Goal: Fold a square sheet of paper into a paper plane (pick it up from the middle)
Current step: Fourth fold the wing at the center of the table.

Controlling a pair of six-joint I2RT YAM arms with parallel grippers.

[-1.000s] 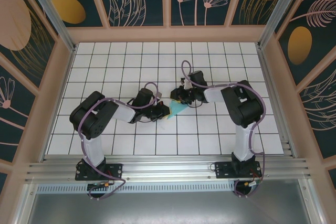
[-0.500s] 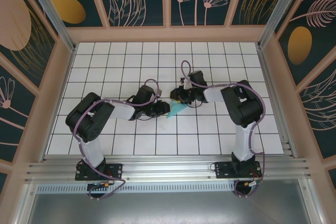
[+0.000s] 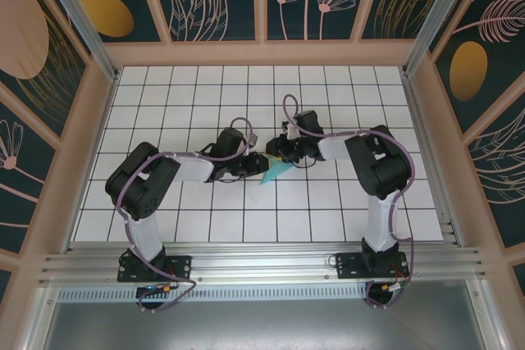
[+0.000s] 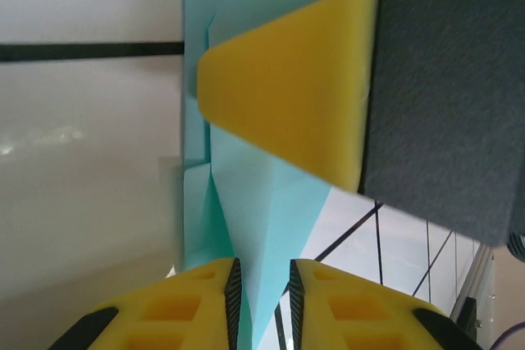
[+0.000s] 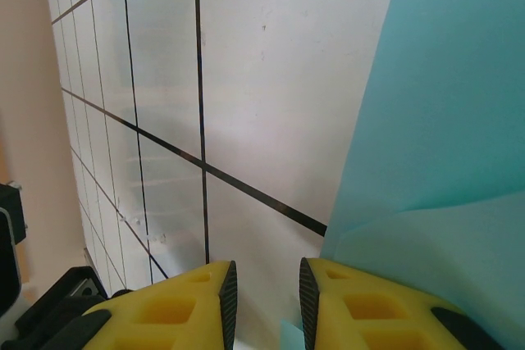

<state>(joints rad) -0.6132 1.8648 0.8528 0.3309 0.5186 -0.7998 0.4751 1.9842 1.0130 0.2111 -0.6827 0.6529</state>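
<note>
While both arms (image 3: 193, 171) stretch low to the paper (image 3: 277, 171), left pincer (image 4: 262, 264) straddles its fold, right pincer (image 5: 264, 266) beside, both slightly open

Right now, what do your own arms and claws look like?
The left arm and right arm have bulky black joint housings and white links, each trailed by a looping purple cable. The left claw and right claw have yellow plastic fingers with moulded pockets and dark ribbed inner faces.

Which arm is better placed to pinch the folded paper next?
Probably left: the left gripper has the paper in its narrow gap; the right gripper has bare table there, paper beside it.
</note>
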